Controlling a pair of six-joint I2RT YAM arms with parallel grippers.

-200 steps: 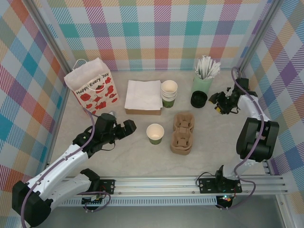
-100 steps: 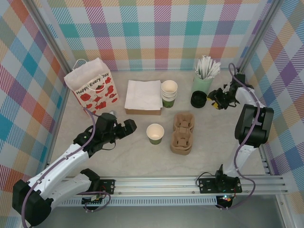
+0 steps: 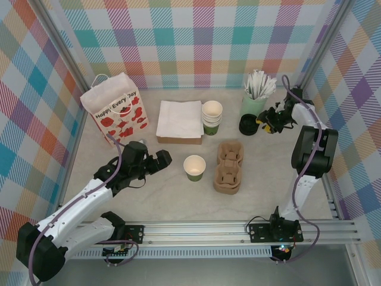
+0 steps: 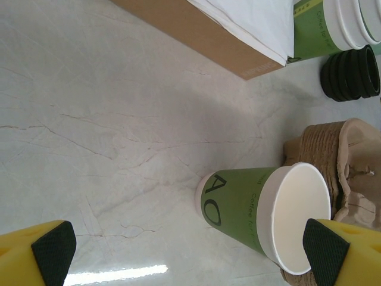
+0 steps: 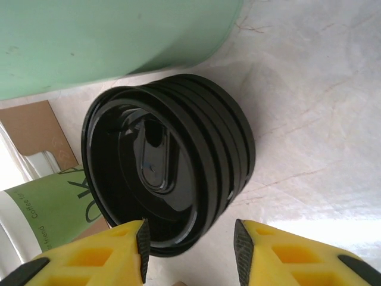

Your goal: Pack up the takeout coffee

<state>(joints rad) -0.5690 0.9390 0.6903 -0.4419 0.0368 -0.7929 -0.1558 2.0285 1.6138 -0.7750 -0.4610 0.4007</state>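
The takeout coffee cup [image 3: 194,167] stands upright mid-table, cream rim, green band. My left gripper [image 3: 162,158] sits just left of it, open. In the left wrist view the cup [image 4: 262,208] lies ahead between the wide-apart fingertips [image 4: 53,250], nearer the right one, and nothing touches it. My right gripper [image 3: 262,124] hovers at the stack of black lids [image 3: 249,124] at the back right. In the right wrist view the near edge of the lids [image 5: 169,179] lies between its partly narrowed, open fingers [image 5: 143,244].
A pale green tumbler [image 3: 254,104] of white sticks stands behind the lids. Nested cups [image 3: 212,117] and a napkin box [image 3: 179,122] sit at the back centre. A flowered paper bag [image 3: 116,113] stands back left. Stacked pulp carriers [image 3: 229,167] lie right of the cup.
The right gripper has moved left and back, up to the black lids, with its jaws narrowing. The left arm has barely moved and stays open.
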